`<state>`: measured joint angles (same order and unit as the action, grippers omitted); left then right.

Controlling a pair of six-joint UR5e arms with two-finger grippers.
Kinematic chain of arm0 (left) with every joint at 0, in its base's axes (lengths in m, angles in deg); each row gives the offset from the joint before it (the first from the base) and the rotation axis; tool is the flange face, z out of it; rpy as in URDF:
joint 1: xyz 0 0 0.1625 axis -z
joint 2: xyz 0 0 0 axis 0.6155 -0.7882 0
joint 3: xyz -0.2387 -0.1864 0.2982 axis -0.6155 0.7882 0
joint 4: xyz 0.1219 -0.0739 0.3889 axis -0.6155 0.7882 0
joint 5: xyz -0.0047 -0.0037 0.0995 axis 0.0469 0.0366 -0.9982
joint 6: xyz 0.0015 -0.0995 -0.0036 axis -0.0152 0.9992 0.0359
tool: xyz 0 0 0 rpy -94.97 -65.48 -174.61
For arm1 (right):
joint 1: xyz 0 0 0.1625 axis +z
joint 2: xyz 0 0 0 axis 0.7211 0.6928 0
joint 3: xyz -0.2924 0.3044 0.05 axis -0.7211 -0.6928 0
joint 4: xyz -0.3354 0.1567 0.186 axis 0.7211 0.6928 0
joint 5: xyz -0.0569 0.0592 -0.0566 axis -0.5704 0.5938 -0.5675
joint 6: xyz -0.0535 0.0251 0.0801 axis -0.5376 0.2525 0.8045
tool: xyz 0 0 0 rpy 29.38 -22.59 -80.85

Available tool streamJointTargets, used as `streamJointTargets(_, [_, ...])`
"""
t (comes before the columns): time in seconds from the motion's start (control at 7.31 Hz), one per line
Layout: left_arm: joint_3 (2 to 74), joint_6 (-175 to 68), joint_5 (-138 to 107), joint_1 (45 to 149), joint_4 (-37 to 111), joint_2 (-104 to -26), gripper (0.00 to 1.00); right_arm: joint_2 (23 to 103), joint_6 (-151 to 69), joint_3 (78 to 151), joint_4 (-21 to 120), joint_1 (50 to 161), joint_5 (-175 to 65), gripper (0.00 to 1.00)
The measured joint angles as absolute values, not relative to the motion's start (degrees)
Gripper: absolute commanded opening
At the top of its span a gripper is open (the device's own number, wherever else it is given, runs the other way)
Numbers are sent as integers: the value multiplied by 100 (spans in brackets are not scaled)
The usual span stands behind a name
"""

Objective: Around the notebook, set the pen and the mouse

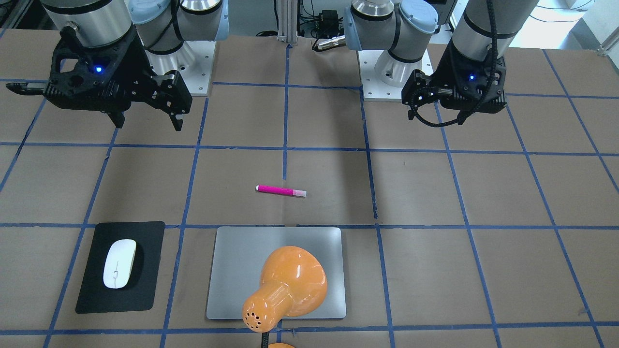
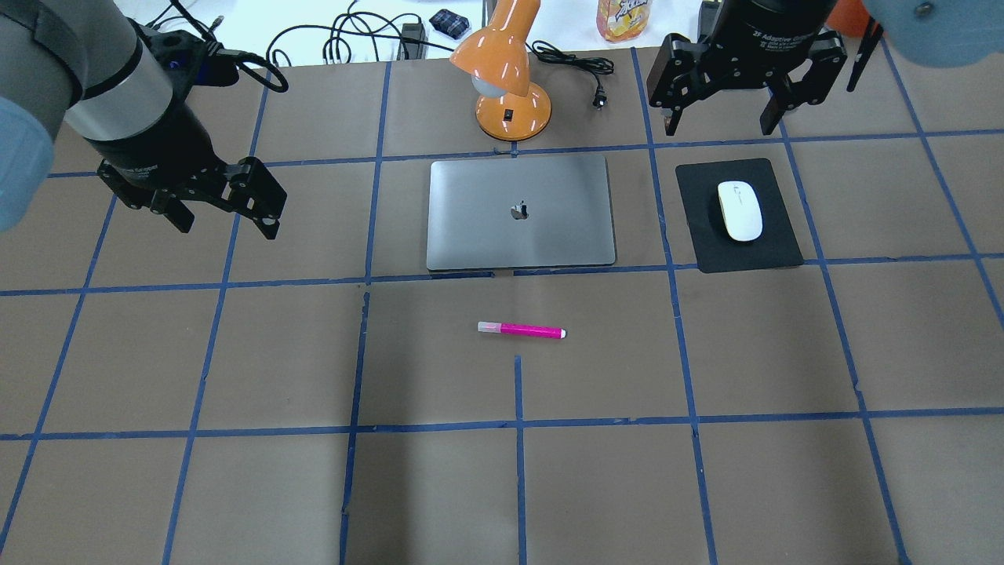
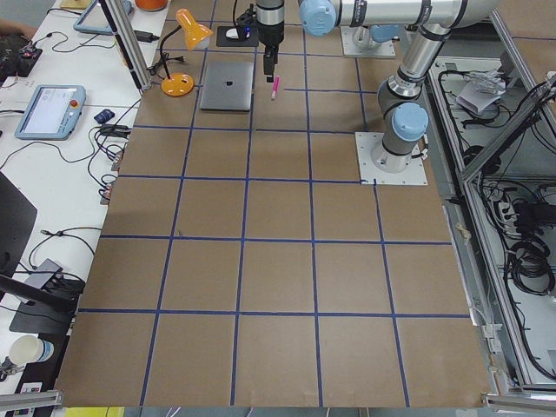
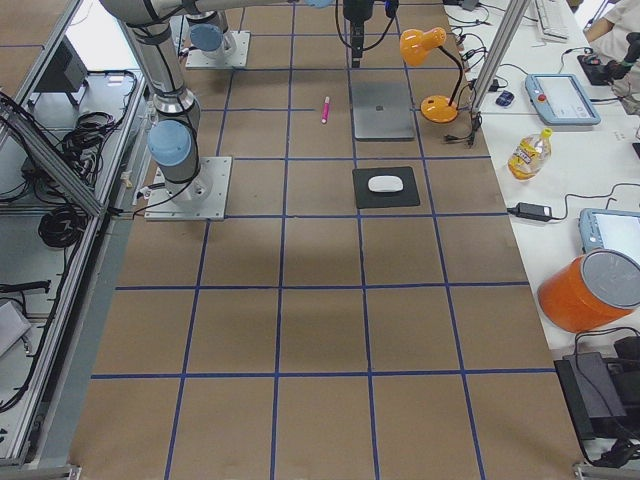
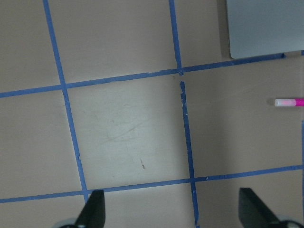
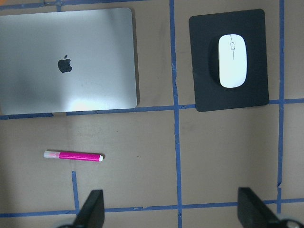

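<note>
The magenta pen (image 2: 522, 330) lies flat on the brown table, a little in front of the notebook's near edge, pale cap to the left. The silver notebook (image 2: 549, 235) lies closed at the table's far middle. The white mouse (image 2: 740, 210) rests on a black mat (image 2: 710, 235) to the notebook's right. My left gripper (image 2: 227, 227) hovers open and empty left of the notebook. My right gripper (image 2: 718, 129) hangs open and empty above the table behind the mat. In the right wrist view the pen (image 6: 73, 156), notebook (image 6: 66, 90) and mouse (image 6: 232, 60) all show.
An orange desk lamp (image 2: 510, 78) stands behind the notebook, its head leaning over the notebook's far edge, and its cord and plug (image 2: 596, 98) trail to the right. A bottle (image 2: 623, 16) and cables lie beyond the table's far edge. Blue tape lines grid the table.
</note>
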<state>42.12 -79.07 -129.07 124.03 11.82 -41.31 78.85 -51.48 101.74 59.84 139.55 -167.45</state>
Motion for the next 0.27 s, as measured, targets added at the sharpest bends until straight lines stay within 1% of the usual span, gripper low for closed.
streamJointTargets(0.27, [4276,-7895,-12899,12406,1189,-4047,100,7885,-5148,10171,5982,13950,-16745,100])
